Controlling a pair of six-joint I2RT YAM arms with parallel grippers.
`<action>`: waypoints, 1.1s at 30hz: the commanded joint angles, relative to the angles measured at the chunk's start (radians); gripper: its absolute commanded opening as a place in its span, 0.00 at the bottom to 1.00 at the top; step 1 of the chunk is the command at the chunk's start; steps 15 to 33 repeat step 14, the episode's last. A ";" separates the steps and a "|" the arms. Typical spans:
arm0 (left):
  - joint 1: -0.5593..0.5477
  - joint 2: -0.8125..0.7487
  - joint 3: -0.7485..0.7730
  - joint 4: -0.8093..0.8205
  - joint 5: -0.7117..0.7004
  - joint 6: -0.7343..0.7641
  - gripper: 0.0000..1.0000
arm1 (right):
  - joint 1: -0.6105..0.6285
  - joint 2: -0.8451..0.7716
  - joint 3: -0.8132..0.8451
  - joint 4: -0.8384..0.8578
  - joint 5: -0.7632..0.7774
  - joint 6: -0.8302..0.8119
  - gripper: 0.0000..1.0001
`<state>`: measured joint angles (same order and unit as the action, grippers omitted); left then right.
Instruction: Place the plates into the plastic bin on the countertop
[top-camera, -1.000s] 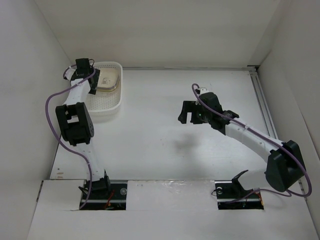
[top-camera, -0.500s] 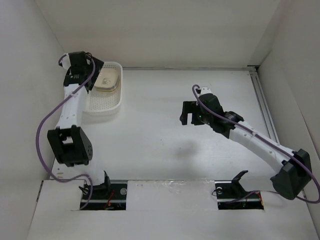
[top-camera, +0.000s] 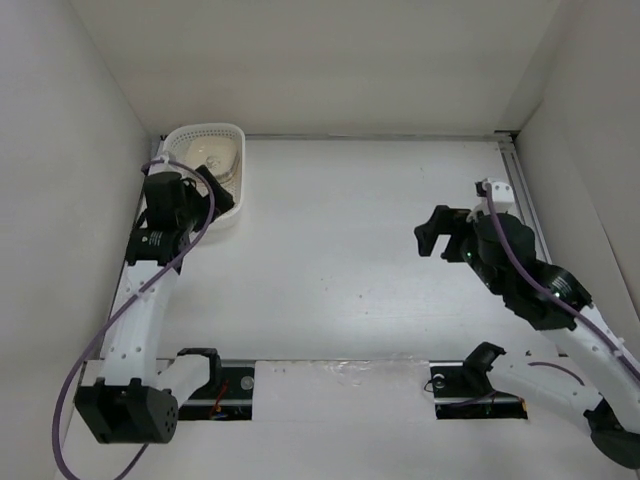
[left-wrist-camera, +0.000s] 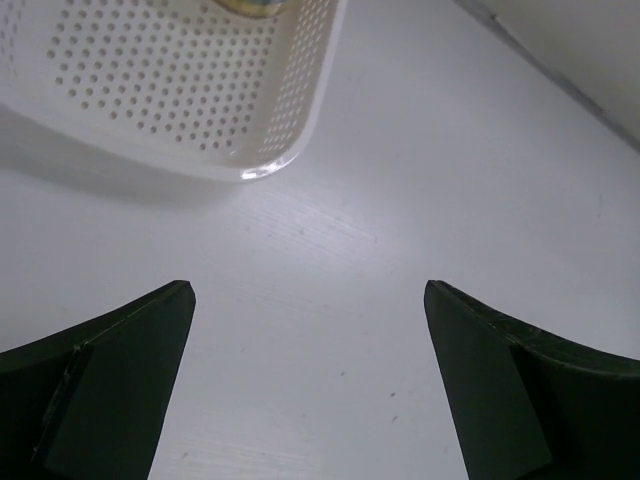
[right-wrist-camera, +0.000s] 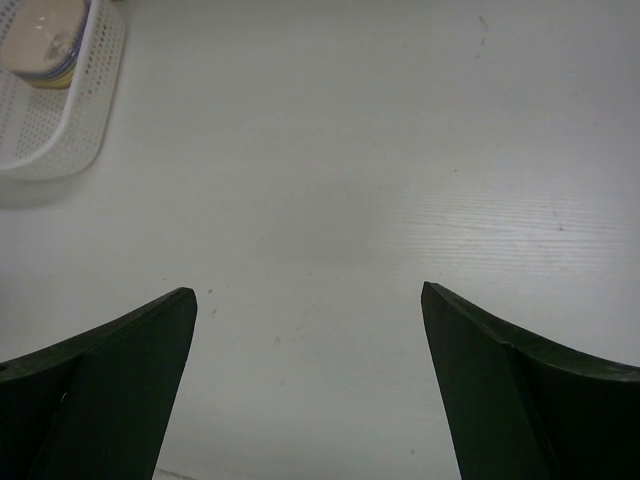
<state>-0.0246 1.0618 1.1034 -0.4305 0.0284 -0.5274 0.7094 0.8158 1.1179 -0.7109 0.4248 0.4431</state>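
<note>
One plastic bin (right-wrist-camera: 45, 125), far-left corner of the countertop (top-camera: 330, 230), holding a single stack of plates (right-wrist-camera: 42, 28), cream dish uppermost. Both pincers spread wide and empty: left gripper (left-wrist-camera: 310, 300) near the bin, right gripper (right-wrist-camera: 310, 300) well apart.

Looking down from high behind both bases; forward and low from each wrist. Shared: plastic bin (top-camera: 238, 140), close before left gripper (left-wrist-camera: 308, 290), far ahead-left of right gripper (right-wrist-camera: 308, 292).
</note>
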 joint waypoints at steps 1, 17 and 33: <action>0.002 -0.113 -0.092 -0.016 -0.001 0.125 1.00 | 0.010 -0.067 0.042 -0.104 0.100 -0.009 1.00; 0.002 -0.398 -0.218 0.081 0.054 0.112 1.00 | 0.019 -0.268 -0.009 -0.122 0.129 -0.009 1.00; 0.002 -0.398 -0.218 0.081 0.054 0.112 1.00 | 0.019 -0.268 -0.009 -0.122 0.129 -0.009 1.00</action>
